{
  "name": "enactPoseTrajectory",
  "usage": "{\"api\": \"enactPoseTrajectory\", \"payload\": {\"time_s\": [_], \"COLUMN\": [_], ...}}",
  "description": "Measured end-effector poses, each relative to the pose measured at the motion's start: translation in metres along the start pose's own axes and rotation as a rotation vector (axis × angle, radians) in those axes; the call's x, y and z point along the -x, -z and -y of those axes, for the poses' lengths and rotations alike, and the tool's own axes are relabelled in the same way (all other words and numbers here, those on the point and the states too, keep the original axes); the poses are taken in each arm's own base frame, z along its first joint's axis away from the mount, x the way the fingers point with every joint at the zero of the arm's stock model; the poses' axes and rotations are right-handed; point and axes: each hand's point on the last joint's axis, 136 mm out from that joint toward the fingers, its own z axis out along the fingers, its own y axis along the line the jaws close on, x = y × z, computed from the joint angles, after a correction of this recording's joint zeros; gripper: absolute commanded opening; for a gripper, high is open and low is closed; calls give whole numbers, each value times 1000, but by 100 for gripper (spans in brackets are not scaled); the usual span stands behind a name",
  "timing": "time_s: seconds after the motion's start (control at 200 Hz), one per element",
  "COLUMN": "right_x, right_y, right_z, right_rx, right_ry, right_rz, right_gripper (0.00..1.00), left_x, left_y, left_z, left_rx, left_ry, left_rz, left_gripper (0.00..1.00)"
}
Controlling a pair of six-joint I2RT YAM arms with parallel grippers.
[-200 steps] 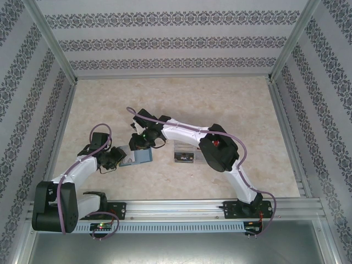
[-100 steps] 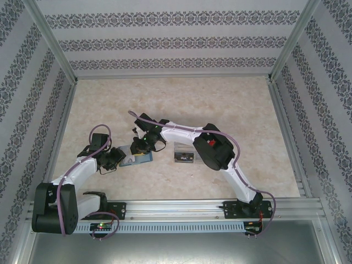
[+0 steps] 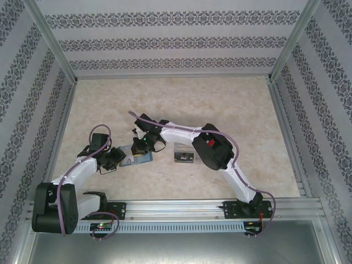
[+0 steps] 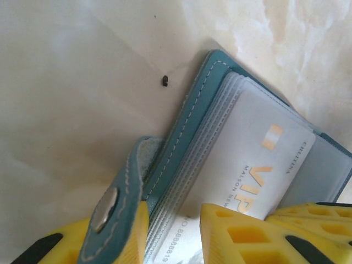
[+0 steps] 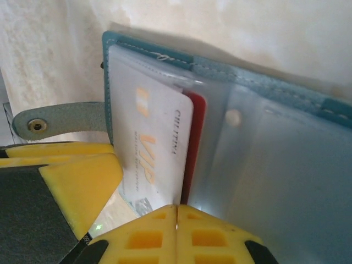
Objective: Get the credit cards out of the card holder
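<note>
Lying open on the tabletop (image 3: 220,104), left of centre and toward the arms' bases, the card holder (image 3: 136,156) runs its long axis from the left hand (image 3: 114,158) across to the right hand (image 3: 142,146). Its snap strap (image 5: 60,122) points toward the left hand, which is part open around the strap-side cover and sleeves. The credit cards (image 4: 258,165) sit in a clear sleeve, a white VIP card (image 5: 157,143) over a red card (image 5: 195,132). Their long axes aim at the right hand, clenched at their lower edge; whether it pinches a card I cannot tell.
</note>
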Motion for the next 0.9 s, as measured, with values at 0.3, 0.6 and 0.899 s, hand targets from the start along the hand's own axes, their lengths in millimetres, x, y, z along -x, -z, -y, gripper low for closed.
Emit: {"api": "enactPoseTrajectory", "payload": {"time_s": [0.3, 0.6, 0.899], "right_x": [-1, -2, 1], "right_y": [1, 9, 9], "right_z": [14, 21, 16], "right_rx": [9, 6, 26], "right_ry": [-17, -34, -41], "right_rz": [6, 13, 21], "right_gripper": [0, 12, 21], "left_x": [1, 0, 0], "left_y": [0, -2, -3], "left_z": [-1, -2, -2], "left_rx": [7, 17, 21], "left_ry": [1, 4, 3], "left_rz": [3, -6, -15], "left_gripper": [28, 23, 20]}}
